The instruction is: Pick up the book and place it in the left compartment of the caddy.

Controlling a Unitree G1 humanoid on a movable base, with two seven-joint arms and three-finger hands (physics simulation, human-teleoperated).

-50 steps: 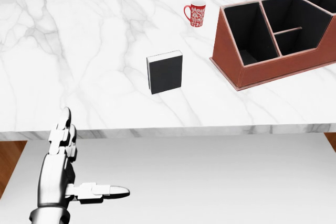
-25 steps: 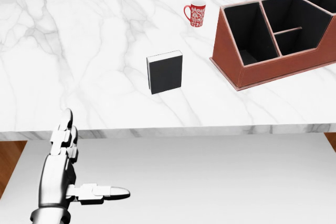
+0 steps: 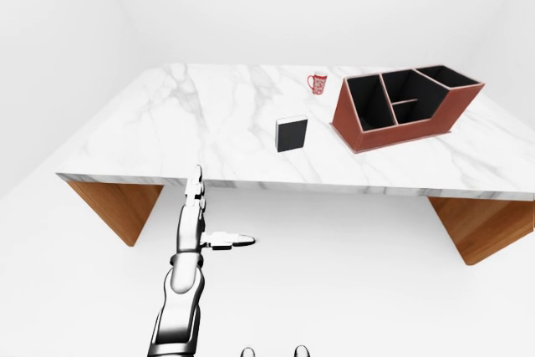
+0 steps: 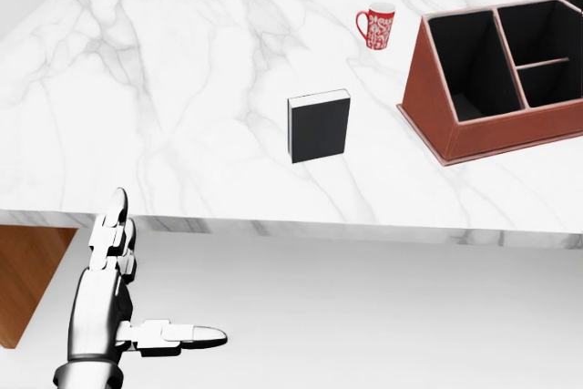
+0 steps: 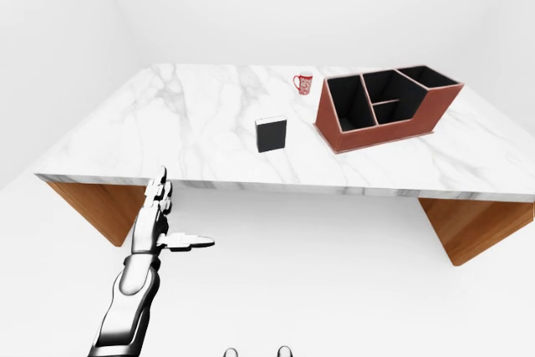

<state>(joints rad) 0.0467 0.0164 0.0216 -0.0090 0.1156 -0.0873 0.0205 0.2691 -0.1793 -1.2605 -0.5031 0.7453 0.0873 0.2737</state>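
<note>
while the left hand point(image 4: 114, 302) hangs wide open at the head view's lower left, the book point(image 4: 320, 126) stands mid-bench point(image 4: 164, 107), seemingly upright, left of the caddy point(image 4: 496, 75); the right hand's state i cannot tell.

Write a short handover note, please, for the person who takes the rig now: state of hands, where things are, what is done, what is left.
Left hand: open, empty, below the table's near edge, short of the book.
Right hand: only fingertips in view, at the bottom edge of the eye views.
Book: on the marble table, apart from the caddy to its right in the head view. Red mug stands above them.
Done: nothing yet.
Left: grasp the book, place it in the caddy's left compartment, which shows nothing inside.
</note>
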